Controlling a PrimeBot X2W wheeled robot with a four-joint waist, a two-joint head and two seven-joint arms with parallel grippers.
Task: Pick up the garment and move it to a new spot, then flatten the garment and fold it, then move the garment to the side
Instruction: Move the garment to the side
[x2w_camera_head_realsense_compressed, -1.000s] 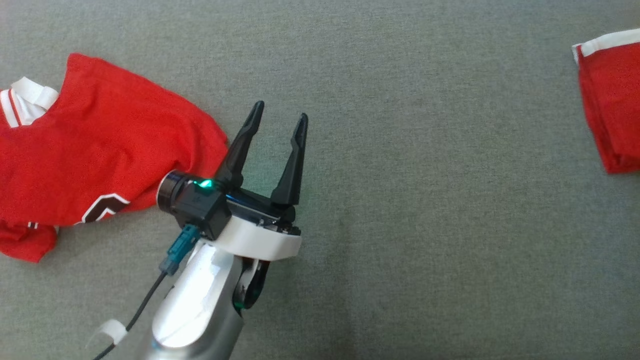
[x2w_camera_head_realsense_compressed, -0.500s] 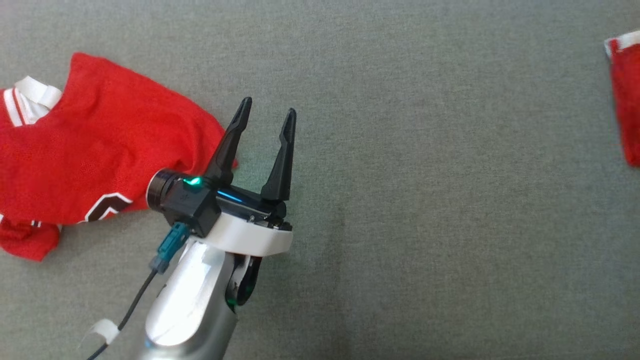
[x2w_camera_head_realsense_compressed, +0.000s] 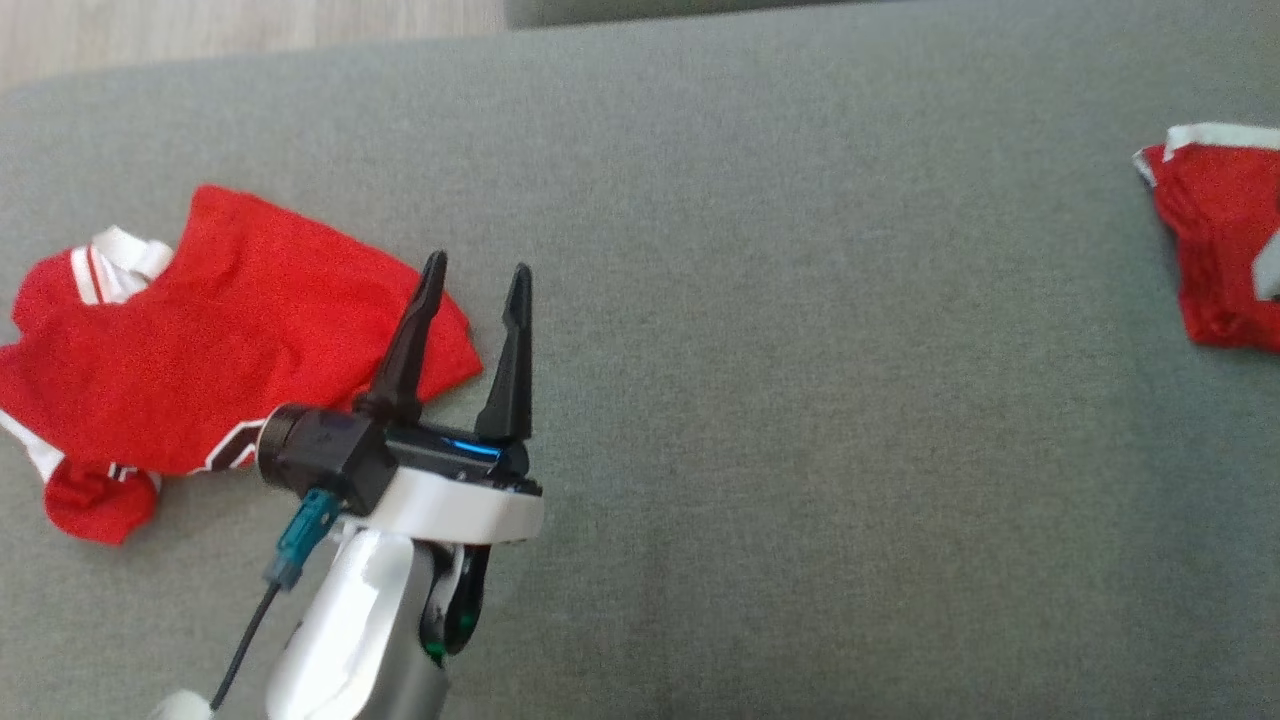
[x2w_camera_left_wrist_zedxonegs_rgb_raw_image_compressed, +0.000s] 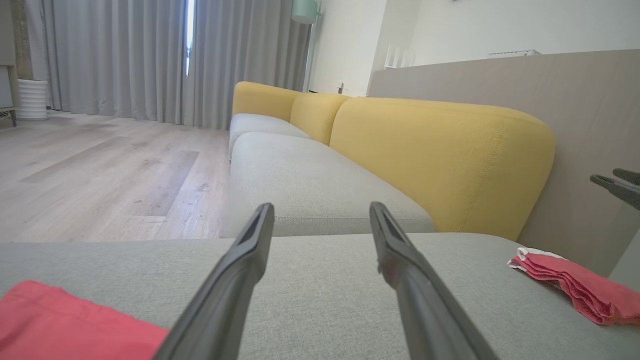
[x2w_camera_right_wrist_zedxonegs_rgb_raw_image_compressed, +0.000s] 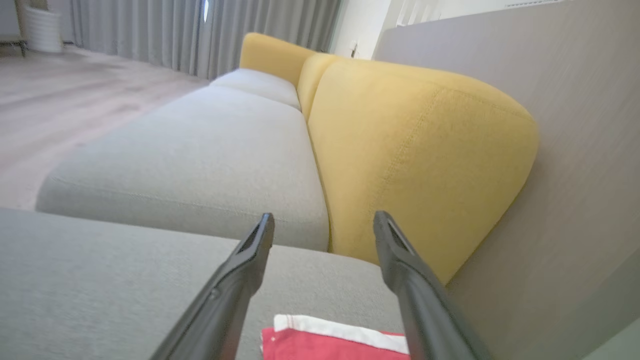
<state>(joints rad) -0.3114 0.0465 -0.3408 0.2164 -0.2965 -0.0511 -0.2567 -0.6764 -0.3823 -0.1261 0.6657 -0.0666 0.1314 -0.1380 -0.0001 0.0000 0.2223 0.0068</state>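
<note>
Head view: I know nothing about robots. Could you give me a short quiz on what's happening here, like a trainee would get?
1. What lies crumpled on the grey cushion next to the left gripper? A) blue towel B) red jersey C) sock
2. True or false: the left gripper's jaws are shut on the jersey.
3. Fill in: the folded red garment lies far over on the robot's ____ side.

Key: 1 B. 2 False: the jaws stand open and empty. 3 right.
</note>
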